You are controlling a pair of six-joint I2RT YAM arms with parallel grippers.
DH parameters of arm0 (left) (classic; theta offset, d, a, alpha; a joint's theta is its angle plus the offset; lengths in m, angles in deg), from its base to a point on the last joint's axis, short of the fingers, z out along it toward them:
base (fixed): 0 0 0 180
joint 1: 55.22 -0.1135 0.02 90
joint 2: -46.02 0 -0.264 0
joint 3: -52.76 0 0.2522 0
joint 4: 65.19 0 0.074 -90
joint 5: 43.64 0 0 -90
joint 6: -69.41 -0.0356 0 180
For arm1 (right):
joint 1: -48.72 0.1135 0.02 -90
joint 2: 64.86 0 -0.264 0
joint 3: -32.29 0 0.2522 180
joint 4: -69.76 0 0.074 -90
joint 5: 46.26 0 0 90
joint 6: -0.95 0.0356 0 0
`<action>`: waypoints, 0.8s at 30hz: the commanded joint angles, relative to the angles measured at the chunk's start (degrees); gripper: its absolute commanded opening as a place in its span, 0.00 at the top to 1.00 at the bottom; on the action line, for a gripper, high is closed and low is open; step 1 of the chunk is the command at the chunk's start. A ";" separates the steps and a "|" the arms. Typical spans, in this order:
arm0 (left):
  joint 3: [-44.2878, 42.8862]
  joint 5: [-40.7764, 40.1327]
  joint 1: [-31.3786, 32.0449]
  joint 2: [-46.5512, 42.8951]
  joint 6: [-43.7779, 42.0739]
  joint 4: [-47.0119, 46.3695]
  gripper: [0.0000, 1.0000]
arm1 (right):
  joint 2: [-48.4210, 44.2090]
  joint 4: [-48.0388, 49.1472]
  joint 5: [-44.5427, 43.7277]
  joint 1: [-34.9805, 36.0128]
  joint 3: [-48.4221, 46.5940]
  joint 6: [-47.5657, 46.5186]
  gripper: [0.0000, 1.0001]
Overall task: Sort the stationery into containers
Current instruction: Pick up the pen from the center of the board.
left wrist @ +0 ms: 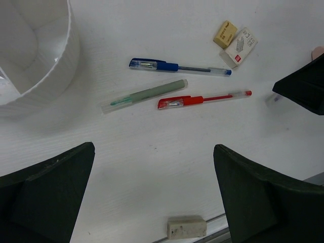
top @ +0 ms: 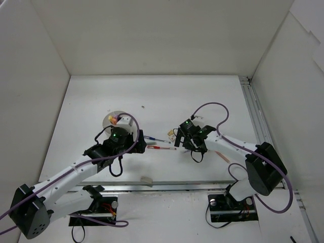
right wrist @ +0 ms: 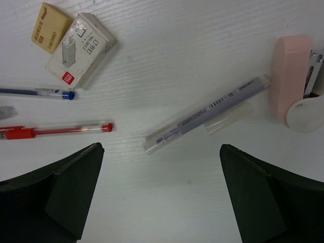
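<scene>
The round white divided cup [top: 121,121] stands at centre-left with orange and yellow markers [top: 112,119] in it; its wall shows in the left wrist view [left wrist: 48,61]. A blue pen [left wrist: 177,67], a grey-green pen [left wrist: 144,95] and a red pen [left wrist: 202,99] lie side by side on the table. A grey pen with a clear cap [right wrist: 207,114] lies right of the red pen [right wrist: 55,130]. A tan eraser [left wrist: 225,34] and a white eraser [left wrist: 187,227] lie apart. My left gripper [left wrist: 153,147] and right gripper [right wrist: 161,147] are open and empty above the table.
A white staple box [right wrist: 81,48] lies next to the tan eraser [right wrist: 50,28]. A pink stapler [right wrist: 291,76] lies at the right. The white eraser [top: 147,179] rests by a metal rail at the near edge. White walls enclose the table on three sides.
</scene>
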 commanded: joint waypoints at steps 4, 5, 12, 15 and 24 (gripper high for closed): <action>-0.78 -1.46 0.30 -1.23 -0.76 -1.75 0.01 | 0.17 5.20 -2.16 0.00 0.03 10.40 0.02; -0.87 -1.89 0.30 -1.40 -0.76 -1.23 0.01 | 0.78 5.47 -2.16 0.08 0.21 11.28 0.02; 0.27 -2.51 0.30 -3.94 -0.50 -1.05 0.01 | 4.21 6.35 -1.10 -0.18 0.12 12.26 0.02; 1.15 -2.51 0.30 -5.35 -0.59 -1.31 0.01 | 3.42 6.35 -0.67 0.08 -0.31 8.05 0.02; 1.50 -2.25 0.30 -5.79 -0.85 -1.66 0.01 | 7.29 9.69 3.73 0.08 -1.90 4.08 0.02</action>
